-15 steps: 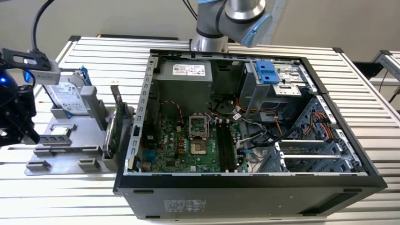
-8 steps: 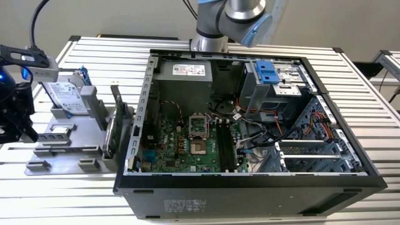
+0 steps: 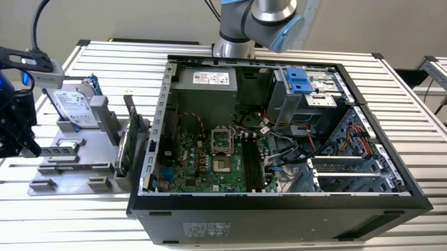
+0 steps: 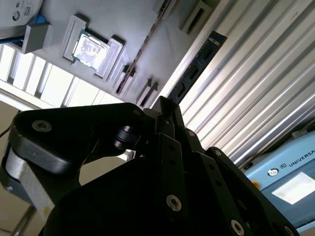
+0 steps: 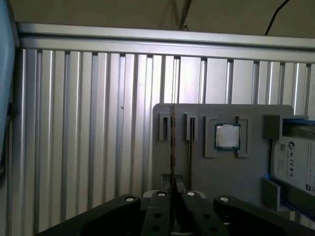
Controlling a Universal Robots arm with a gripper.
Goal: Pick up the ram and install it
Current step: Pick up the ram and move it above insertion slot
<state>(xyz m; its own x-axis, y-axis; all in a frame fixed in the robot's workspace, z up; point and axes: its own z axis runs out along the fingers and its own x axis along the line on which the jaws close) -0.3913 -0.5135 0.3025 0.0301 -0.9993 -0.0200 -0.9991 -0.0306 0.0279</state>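
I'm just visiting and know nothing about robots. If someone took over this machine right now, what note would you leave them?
Tool: shut on the ram, which sticks out past its tip.
Where: the ram is held over the ribbed metal table, next to the gray parts holder and away from the open computer case.
Done: the ram is in the tool's grip and out of the holder.
Left: it is not yet in the black memory slots on the board inside the case.
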